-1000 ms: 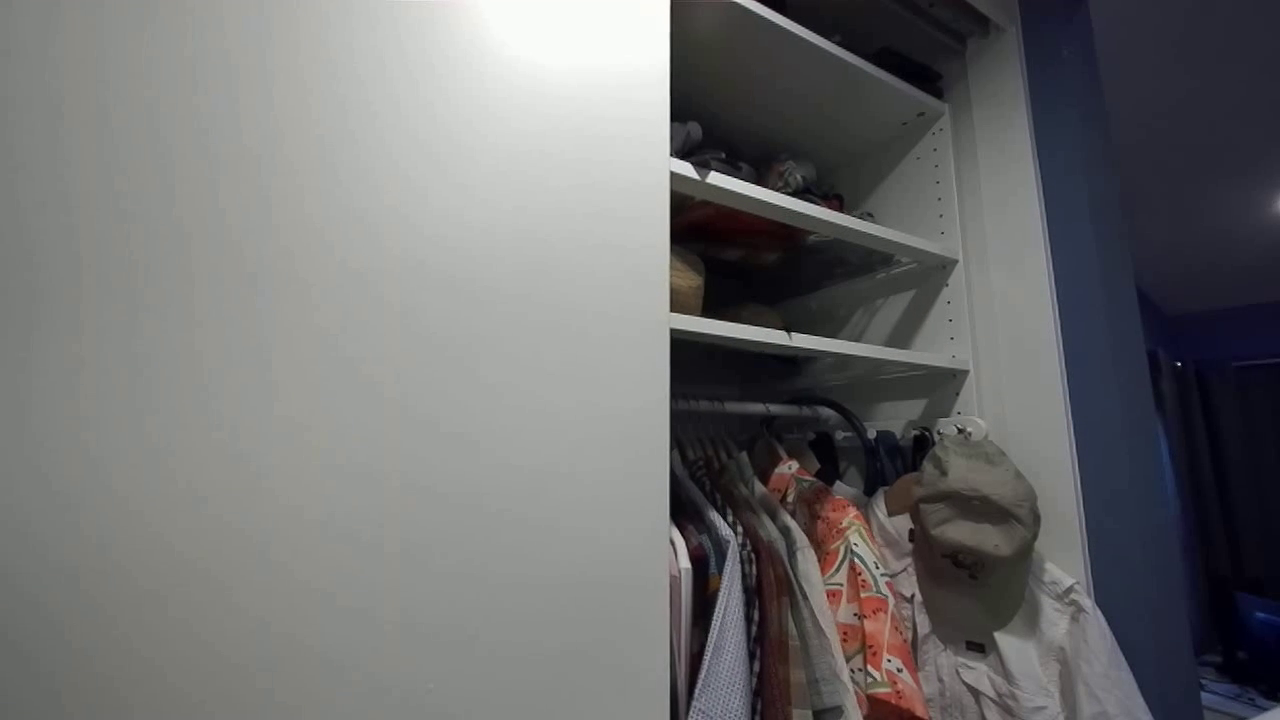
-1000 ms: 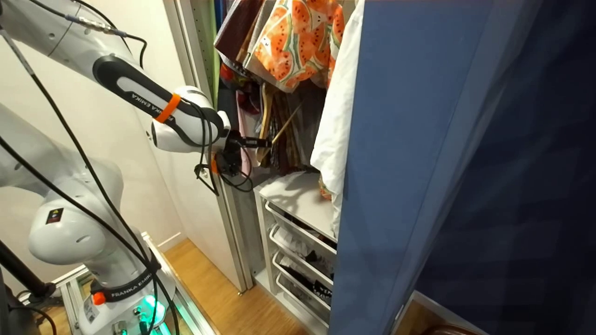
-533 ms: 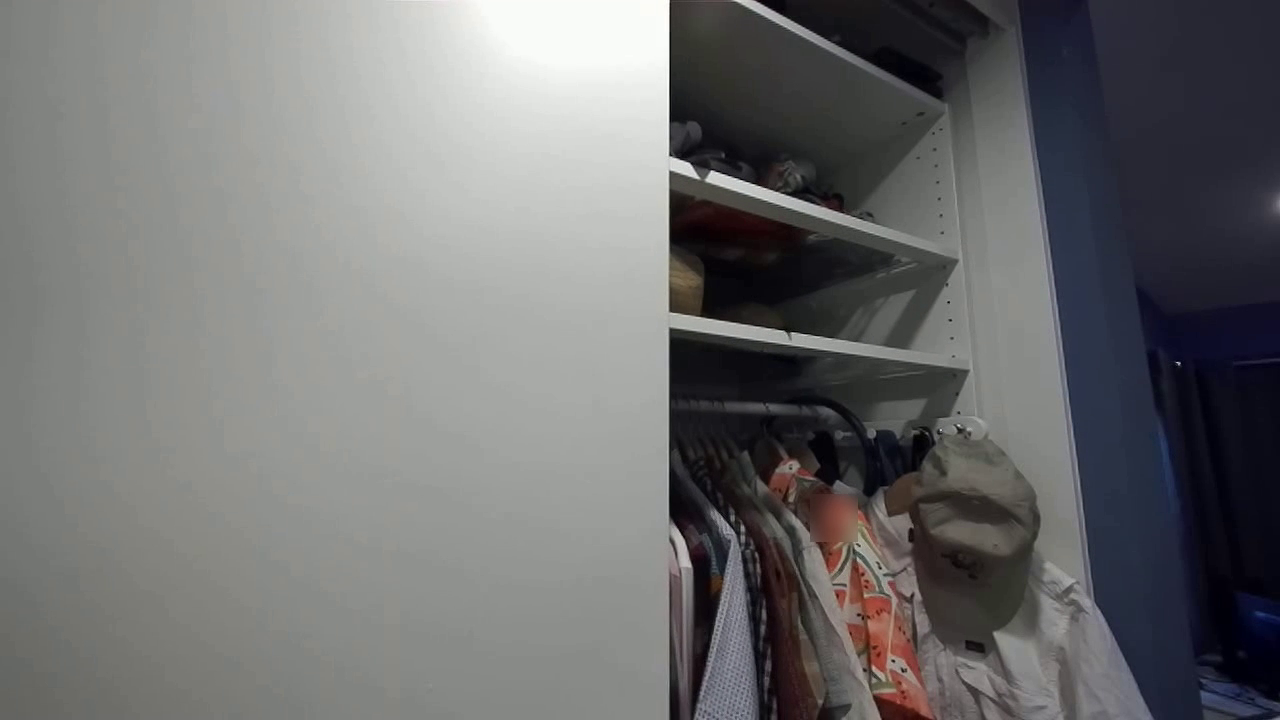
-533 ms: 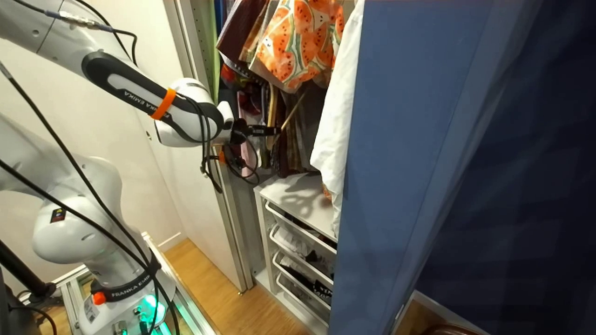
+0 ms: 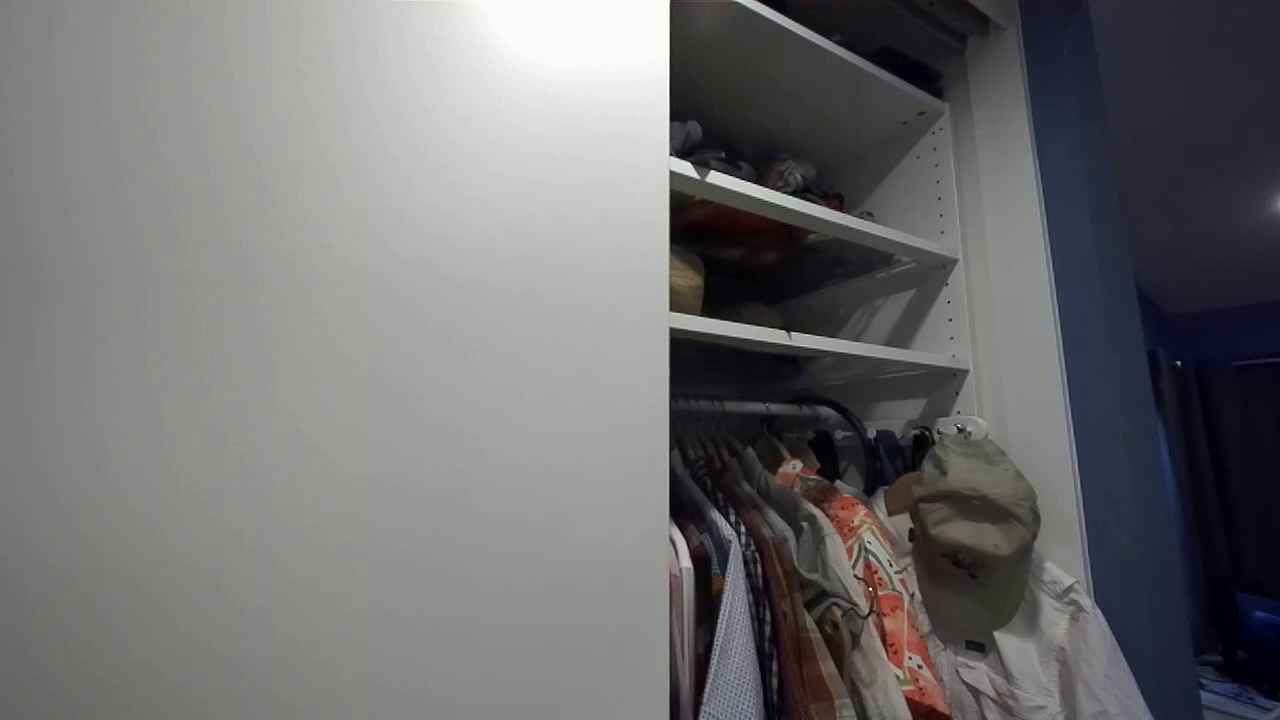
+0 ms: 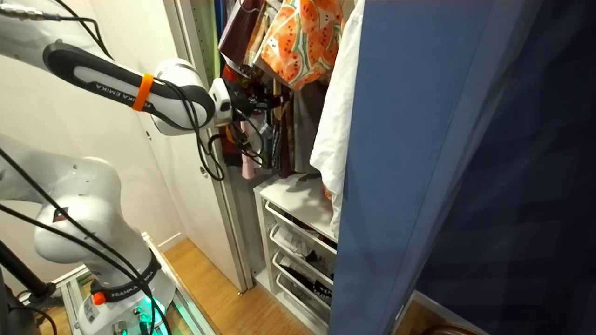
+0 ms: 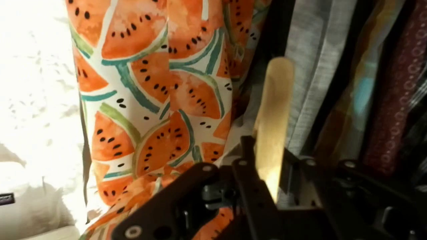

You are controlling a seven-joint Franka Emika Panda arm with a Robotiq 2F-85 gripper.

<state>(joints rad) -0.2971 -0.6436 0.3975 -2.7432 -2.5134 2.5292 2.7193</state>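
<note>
My gripper (image 7: pixel 269 151) is shut on a wooden hanger (image 7: pixel 276 100), which stands between the two black fingers in the wrist view. In an exterior view the gripper (image 6: pixel 278 100) is inside the closet, among the hanging shirts, with part of the hanger (image 6: pixel 278 111) showing at its tips. In an exterior view a brown hanger end (image 5: pixel 838 640) and a dark hook show among the shirts. The watermelon-print shirt (image 7: pixel 156 100) hangs just left of the fingers in the wrist view, and a grey shirt (image 7: pixel 305 50) hangs behind and right of the hanger. The hanger's far part is hidden.
A white sliding door (image 5: pixel 330 360) covers the closet's left part. A clothes rail (image 5: pixel 745 407) sits under white shelves (image 5: pixel 830 345). A grey cap (image 5: pixel 975 530) and white shirt (image 6: pixel 333 135) hang at the right. A drawer unit (image 6: pixel 298 190) stands below. A blue wall (image 6: pixel 400 139) borders the opening.
My gripper has risen and moved further into the closet with the hanger. The shirts have shifted to the right, and the hanger end and hook have come into view among them.
</note>
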